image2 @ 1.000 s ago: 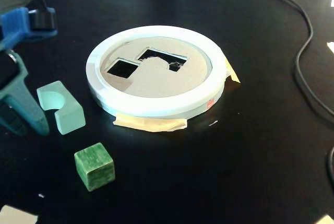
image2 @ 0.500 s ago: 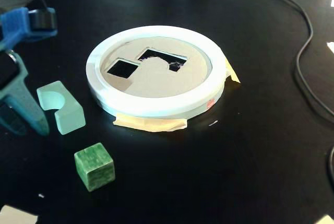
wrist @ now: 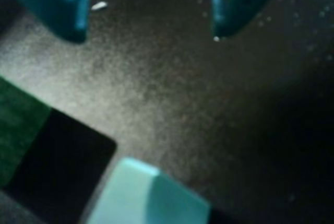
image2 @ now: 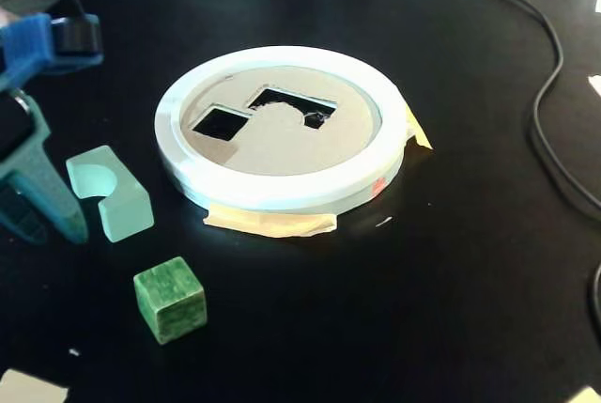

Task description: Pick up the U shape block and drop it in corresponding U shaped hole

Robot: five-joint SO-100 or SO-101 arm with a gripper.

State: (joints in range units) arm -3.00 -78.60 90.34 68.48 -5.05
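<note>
1. I'm at the reach step: the gripper [wrist: 148,23] hangs wide and empty over bare counter [image2: 470,262].
2. The U shape block [image2: 110,193] lies near the counter's left edge, just beside one finger, not between them.
3. Next I judge: centre over it, close, then carry to the U shaped hole [image2: 289,106].

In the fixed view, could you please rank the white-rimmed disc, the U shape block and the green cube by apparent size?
1. white-rimmed disc, clearly largest.
2. U shape block.
3. green cube, slightly smaller, though it is nearer the camera.
</note>
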